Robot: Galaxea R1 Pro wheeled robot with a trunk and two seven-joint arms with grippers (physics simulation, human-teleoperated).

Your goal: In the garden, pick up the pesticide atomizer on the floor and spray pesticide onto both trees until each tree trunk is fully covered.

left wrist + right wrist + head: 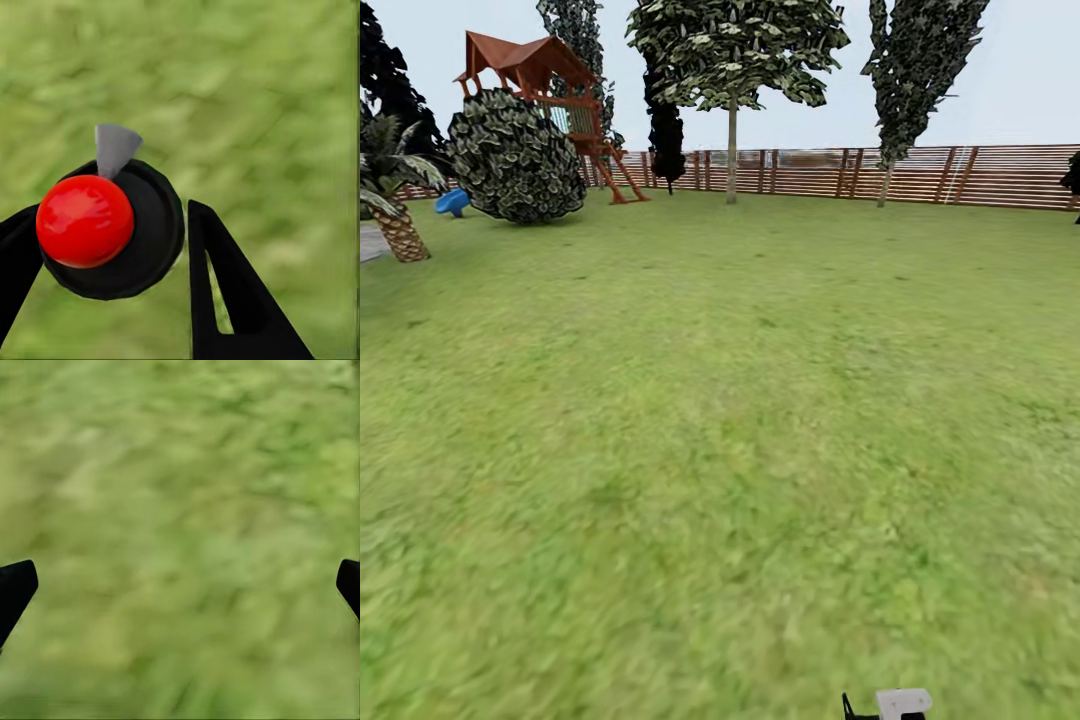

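lawn: wide green grass runs from the near edge of the head view to the far fence, with open ground across the middle.
far edge: a brown slat fence closes the back of the garden from left to right.
trees: two bare, straight trunks stand just in front of the fence, one near the middle and a thinner-looking one further right; both are well apart from the robot.
left side: a round bush, a red-brown play tower behind it, a blue object and a short palm crowd the far left; grey paving shows at the left edge.
dark cypress: stands by the fence between the play tower and the middle tree.
pesticide atomizer: a black round body with a red ball top and a grey nozzle tip, held over the grass in the left wrist view.
left fingers: black, closed around the atomizer, one on each side of it.
right fingers: spread wide apart over bare grass, holding nothing.
near edge: a small white and black robot part shows at the bottom of the head view.
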